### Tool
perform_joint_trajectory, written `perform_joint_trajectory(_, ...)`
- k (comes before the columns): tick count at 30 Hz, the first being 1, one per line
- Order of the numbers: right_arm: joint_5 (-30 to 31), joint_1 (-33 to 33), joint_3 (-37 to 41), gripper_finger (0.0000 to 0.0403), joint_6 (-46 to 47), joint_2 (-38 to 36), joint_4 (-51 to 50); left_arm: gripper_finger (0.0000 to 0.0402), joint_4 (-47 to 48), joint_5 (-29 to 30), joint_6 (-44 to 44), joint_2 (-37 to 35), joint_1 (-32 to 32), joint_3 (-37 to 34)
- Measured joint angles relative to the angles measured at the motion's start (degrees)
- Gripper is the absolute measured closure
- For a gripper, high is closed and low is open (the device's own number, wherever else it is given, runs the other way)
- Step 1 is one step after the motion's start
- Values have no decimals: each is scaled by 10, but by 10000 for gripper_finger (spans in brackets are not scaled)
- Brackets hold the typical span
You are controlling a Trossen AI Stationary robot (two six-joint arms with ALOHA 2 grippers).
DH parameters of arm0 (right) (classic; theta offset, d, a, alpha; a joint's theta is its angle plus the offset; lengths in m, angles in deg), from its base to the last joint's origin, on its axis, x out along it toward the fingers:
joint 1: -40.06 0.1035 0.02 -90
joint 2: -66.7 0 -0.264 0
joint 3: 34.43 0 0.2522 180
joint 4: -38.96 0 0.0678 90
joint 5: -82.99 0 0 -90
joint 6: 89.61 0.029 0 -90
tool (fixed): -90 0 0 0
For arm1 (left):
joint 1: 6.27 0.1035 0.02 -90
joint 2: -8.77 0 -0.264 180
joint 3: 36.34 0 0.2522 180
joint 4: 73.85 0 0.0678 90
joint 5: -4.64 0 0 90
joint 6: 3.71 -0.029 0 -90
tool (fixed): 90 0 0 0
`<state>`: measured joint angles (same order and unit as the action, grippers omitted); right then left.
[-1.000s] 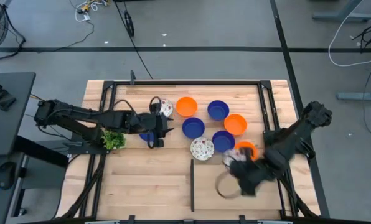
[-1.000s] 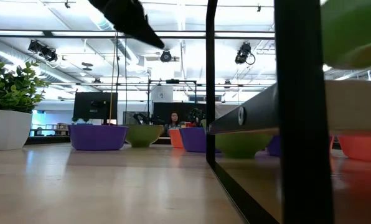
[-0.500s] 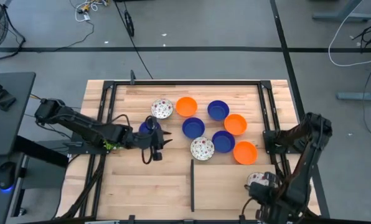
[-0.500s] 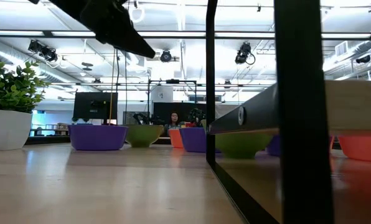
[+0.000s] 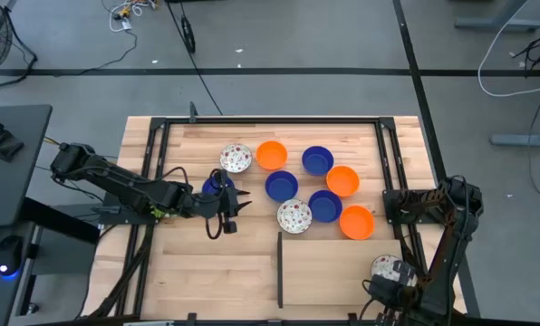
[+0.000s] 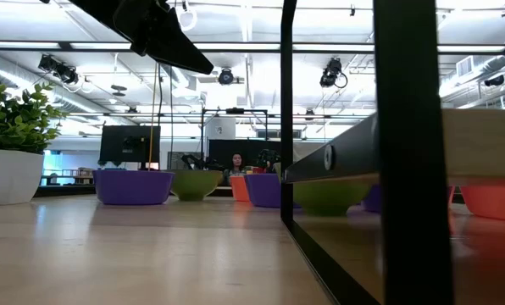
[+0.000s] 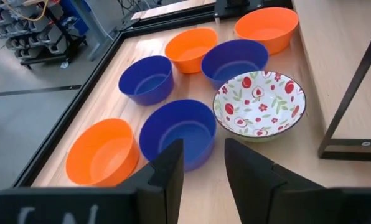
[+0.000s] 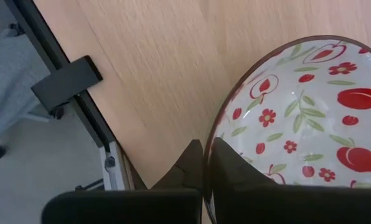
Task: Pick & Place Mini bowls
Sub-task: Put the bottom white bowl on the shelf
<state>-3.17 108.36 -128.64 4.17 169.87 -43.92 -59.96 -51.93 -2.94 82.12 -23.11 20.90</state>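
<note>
Since the earlier frame, the patterned bowl (image 5: 386,268) has been carried slightly further by the right gripper (image 8: 205,163), pinched on its rim near the table's front right corner. Left gripper (image 7: 204,163), fingers spread, is held beside a blue bowl (image 7: 178,132). Remaining mini bowls (image 5: 324,186) are clustered mid-table.

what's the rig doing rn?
Sorting mini bowls. The right gripper is pinching the rim of a white red-patterned bowl at the table's near right corner, apart from the cluster of blue, orange and patterned bowls mid-table. The left gripper is open, hovering over the left side and facing that cluster.
</note>
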Motion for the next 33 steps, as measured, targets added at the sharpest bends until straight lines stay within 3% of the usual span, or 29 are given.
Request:
perform_joint_trajectory(20, 11, 14, 20, 372, 17, 3, -14, 280, 0, 0, 0, 0, 0, 0)
perform_joint_trajectory(27, 8, 14, 24, 332, 18, 5, -12, 280, 1, -6, 1, 0, 0, 0)
perform_joint_trajectory(33, 9, 14, 22, 271, 15, -8, -15, 280, 1, -7, 1, 0, 0, 0)
